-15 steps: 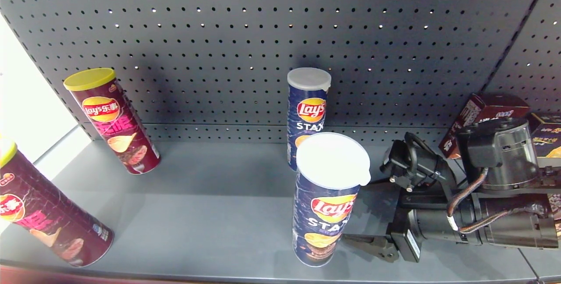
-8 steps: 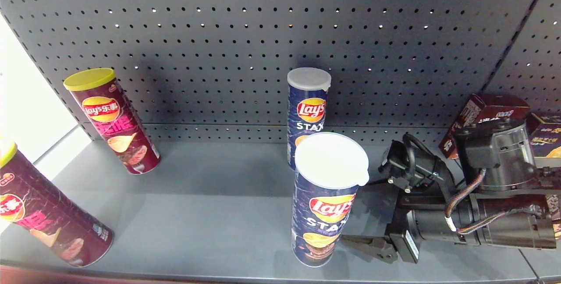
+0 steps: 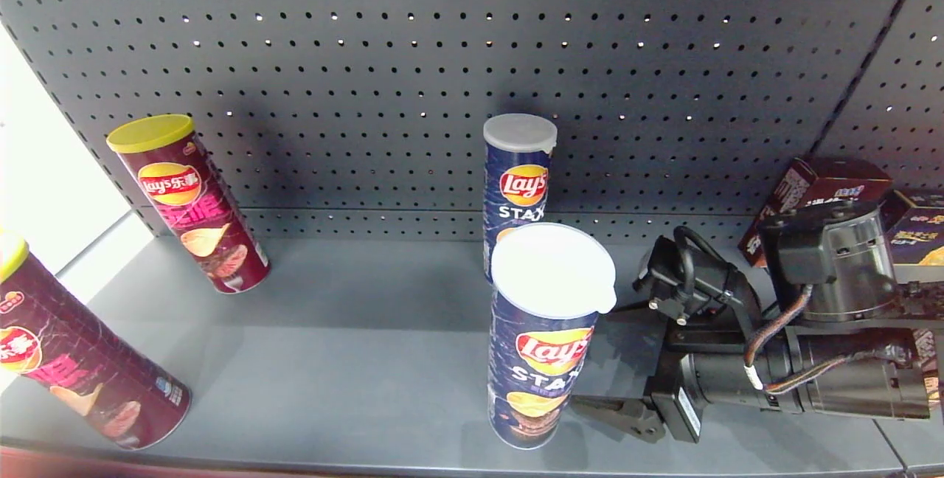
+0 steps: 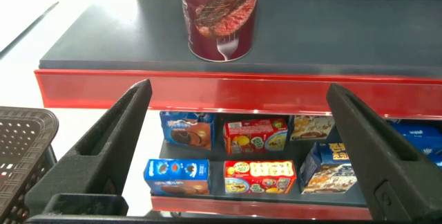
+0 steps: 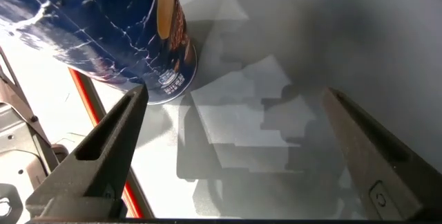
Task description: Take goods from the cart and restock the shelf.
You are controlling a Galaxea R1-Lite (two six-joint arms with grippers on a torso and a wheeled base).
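A grey shelf (image 3: pixel 354 360) backed by pegboard (image 3: pixel 369 57). Low over it, the right hand (image 5: pixel 235 148) is spread wide and empty. The blue can (image 3: pixel 542 338) stands upright just in front of it, near the front edge and well apart from a maroon can (image 3: pixel 188 201). The left hand (image 4: pixel 235 148), also spread, faces the red shelf lip (image 4: pixel 228 92).

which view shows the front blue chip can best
The head view: the front blue chip can stands upright, whole from white lid to base, near the shelf's front edge. The right wrist view catches its lower body and base. The left wrist view faces a maroon can instead.
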